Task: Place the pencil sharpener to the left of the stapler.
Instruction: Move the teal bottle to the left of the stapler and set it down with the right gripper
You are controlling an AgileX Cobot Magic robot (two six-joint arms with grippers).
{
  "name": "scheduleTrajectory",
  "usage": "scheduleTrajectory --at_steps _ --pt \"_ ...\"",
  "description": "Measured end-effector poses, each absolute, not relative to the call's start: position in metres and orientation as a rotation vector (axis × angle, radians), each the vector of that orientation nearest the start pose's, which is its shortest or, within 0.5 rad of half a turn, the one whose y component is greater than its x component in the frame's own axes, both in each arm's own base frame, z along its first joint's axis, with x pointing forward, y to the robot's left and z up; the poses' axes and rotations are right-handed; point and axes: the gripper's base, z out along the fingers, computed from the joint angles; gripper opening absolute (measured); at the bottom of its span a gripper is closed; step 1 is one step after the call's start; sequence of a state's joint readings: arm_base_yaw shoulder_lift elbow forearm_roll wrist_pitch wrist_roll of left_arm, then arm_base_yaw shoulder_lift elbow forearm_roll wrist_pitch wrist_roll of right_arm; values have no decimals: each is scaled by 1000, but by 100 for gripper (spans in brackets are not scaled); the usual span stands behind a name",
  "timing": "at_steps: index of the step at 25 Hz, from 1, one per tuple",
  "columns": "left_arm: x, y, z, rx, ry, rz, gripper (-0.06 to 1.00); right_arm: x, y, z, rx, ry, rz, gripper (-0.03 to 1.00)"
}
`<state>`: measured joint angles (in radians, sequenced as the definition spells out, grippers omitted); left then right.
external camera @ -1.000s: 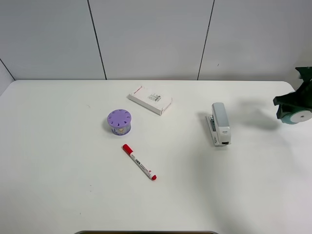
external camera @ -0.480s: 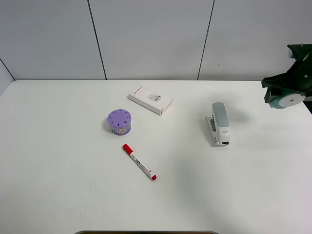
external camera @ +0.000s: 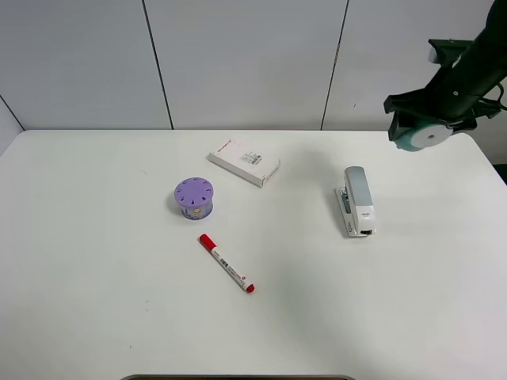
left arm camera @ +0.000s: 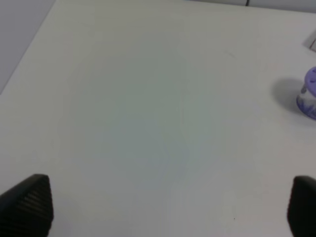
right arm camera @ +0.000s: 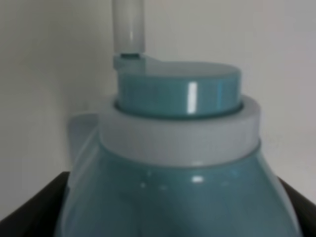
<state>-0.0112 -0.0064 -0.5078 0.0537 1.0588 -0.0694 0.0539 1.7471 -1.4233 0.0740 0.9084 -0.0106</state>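
Pencil sharpener [external camera: 420,137]: mint-teal body, white round face.

Exterior high view. The sharpener is held in the air over the far right part of the table [external camera: 95,301], above and to the right of the stapler [external camera: 358,201], and clear of it. The right gripper [external camera: 432,112] is clamped around the sharpener, with its dark arm rising toward the upper right. The stapler, grey and white, lies flat on the table. A flat white box [external camera: 244,162] lies near the far edge, a purple holed cylinder [external camera: 194,197] is left of centre, and a red-capped marker [external camera: 226,264] sits just in front of the cylinder.

Left wrist view. The left gripper [left arm camera: 163,207] has its fingertips spread wide apart, with nothing between them, over bare table. The purple cylinder shows at the frame's edge.

Right wrist view. The sharpener fills the frame, close up: glossy teal body, white ring, teal cap, pale crank handle [right arm camera: 128,24]. Dark fingers [right arm camera: 29,210] press against both flanks of the body.
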Motion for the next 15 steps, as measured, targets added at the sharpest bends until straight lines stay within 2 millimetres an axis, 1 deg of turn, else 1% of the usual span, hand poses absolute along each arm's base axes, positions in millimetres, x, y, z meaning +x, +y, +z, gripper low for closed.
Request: scheduleTrajectory --at_steps 3,6,12,15 --pt "-7 4 280 -62 2026 13 95 379 46 286 -68 2696 135 68" --pt "-7 4 280 -62 2026 13 95 385 67 286 -107 2719 157 68" --pt "-7 4 280 -62 2026 13 95 399 109 272 -166 2746 199 68" --pt "-7 4 280 -62 2026 13 95 401 124 262 -181 2766 215 68"
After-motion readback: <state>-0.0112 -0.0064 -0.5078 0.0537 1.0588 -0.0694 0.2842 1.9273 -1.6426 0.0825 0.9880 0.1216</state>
